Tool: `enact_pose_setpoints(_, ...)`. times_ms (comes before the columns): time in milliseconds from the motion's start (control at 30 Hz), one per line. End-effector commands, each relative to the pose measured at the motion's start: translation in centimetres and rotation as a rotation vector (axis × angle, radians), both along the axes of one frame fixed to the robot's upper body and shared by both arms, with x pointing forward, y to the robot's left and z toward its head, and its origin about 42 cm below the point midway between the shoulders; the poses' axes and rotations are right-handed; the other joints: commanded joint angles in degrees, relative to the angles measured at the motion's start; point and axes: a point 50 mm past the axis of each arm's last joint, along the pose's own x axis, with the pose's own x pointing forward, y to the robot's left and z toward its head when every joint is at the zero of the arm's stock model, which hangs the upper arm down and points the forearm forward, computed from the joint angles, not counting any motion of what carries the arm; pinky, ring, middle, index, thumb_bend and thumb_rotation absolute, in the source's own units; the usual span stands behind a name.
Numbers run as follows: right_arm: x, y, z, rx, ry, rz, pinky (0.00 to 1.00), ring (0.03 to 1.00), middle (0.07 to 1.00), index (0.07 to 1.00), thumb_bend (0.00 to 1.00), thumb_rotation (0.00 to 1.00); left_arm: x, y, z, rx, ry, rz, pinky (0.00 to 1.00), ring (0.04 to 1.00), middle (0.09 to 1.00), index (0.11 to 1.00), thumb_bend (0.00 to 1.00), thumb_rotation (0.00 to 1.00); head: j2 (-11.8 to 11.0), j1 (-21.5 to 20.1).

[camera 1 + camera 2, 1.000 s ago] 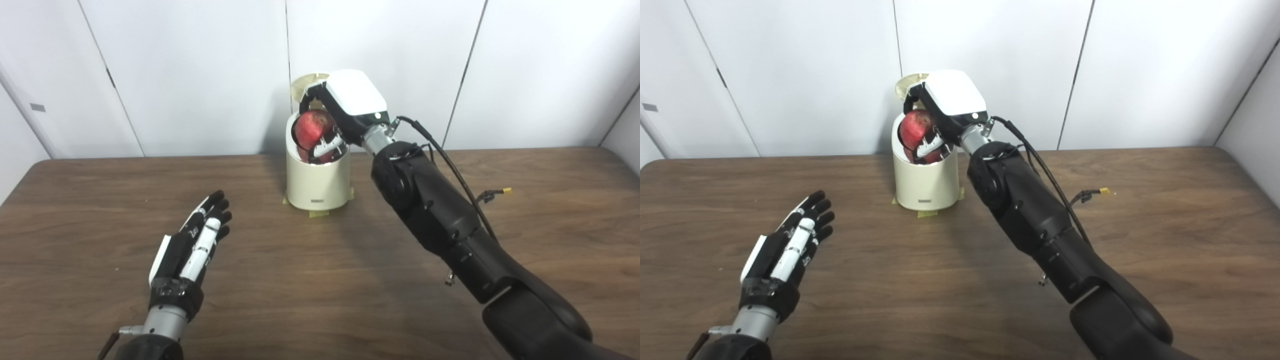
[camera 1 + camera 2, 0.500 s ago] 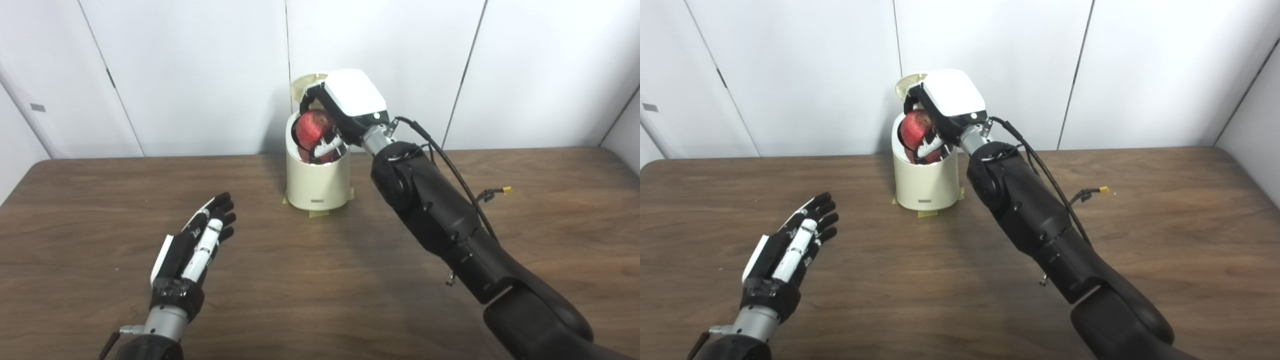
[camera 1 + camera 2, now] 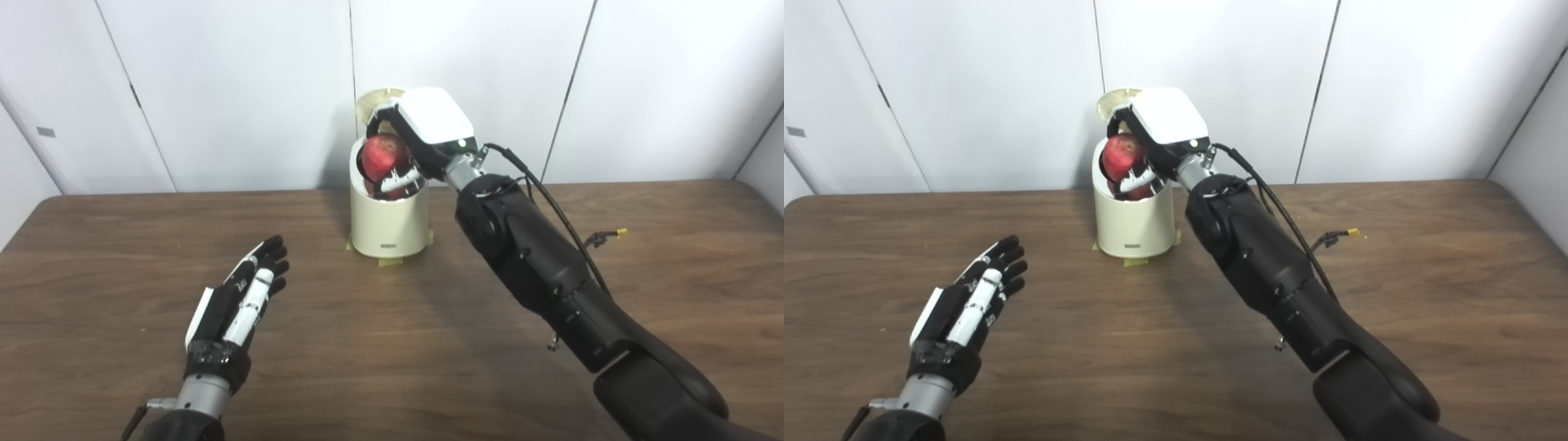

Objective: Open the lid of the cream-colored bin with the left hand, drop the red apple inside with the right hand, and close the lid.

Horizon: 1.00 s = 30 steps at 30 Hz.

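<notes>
The cream-colored bin (image 3: pixel 388 222) stands at the back of the table, its lid (image 3: pixel 375 101) tipped up behind the opening. My right hand (image 3: pixel 422 131) reaches over the rim, opening around the red apple (image 3: pixel 383 158), which sits in the mouth of the bin with its lower part below the rim. My left hand (image 3: pixel 240 303) hovers open over the table at the front left, fingers straight and pointing toward the bin, well apart from it.
The brown wooden table (image 3: pixel 110 257) runs to white wall panels (image 3: pixel 245 92) right behind the bin. Tape strips (image 3: pixel 391 261) hold the bin's base. A loose cable with a yellow plug (image 3: pixel 620 233) hangs off my right forearm.
The apple and my right hand have stayed at the bin's mouth with hardly any shift. My left hand has crept slightly forward and right.
</notes>
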Motion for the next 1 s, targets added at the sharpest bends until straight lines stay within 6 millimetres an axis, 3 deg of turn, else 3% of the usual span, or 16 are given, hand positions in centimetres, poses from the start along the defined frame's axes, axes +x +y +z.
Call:
enact_pose_setpoints(0,0.6,-0.3,2.3,-0.007,-0.058,-0.012,0.90,0.937,0.910,0.845,0.85,0.29,0.4,-0.3,1.5,0.006,-0.072,-0.009,0.91,0.909,0.911,0.891,0.24,0.61,0.08,0.01)
enact_pose_setpoints(200,0.4,-0.4,2.2,-0.015,-0.053,-0.017,0.95,0.979,0.947,0.900,0.87,0.34,0.4,-0.2,1.5,0.014,-0.073,-0.005,0.91,0.897,0.903,0.893,0.24,0.63,0.07,-0.05)
enact_pose_setpoints(533,0.0,-0.5,2.4,-0.001,-0.055,-0.024,0.91,0.934,0.906,0.856,0.86,0.31,0.3,-0.2,1.5,0.017,-0.073,-0.007,0.92,0.899,0.906,0.891,0.24,0.63,0.24,-0.15)
enact_pose_setpoints(633,-0.1,-0.6,2.5,0.057,-0.068,-0.008,0.77,0.836,0.826,0.797,0.85,0.26,0.3,-0.3,1.6,0.014,-0.072,-0.002,0.91,0.897,0.902,0.886,0.24,0.63,0.28,-0.06)
enact_pose_setpoints(667,-0.2,-0.6,2.6,0.095,-0.082,0.009,0.65,0.721,0.724,0.705,0.80,0.19,0.3,-0.3,1.5,0.007,-0.072,-0.005,0.91,0.901,0.905,0.890,0.23,0.62,0.24,-0.06)
enact_pose_setpoints(700,-0.2,-0.7,2.6,0.121,-0.092,0.020,0.57,0.641,0.617,0.596,0.66,0.10,0.3,-0.3,1.5,0.002,-0.071,-0.007,0.92,0.906,0.909,0.894,0.23,0.62,0.24,-0.06)
enact_pose_setpoints(733,-0.2,-0.8,2.6,0.154,-0.099,0.036,0.54,0.599,0.562,0.541,0.60,0.05,0.3,-0.3,1.5,0.000,-0.071,-0.007,0.93,0.909,0.911,0.896,0.23,0.61,0.19,-0.04)
enact_pose_setpoints(800,-0.3,-1.0,2.6,0.193,-0.109,0.055,0.41,0.461,0.503,0.514,0.54,0.01,0.4,-0.2,1.5,0.006,-0.071,-0.003,0.93,0.907,0.910,0.895,0.23,0.61,0.14,0.01)
enact_pose_setpoints(967,-0.7,-1.7,2.5,0.250,-0.133,0.078,0.35,0.394,0.485,0.530,0.52,0.00,0.5,-0.2,1.5,0.018,-0.073,0.001,0.92,0.901,0.902,0.888,0.25,0.64,0.06,0.07)
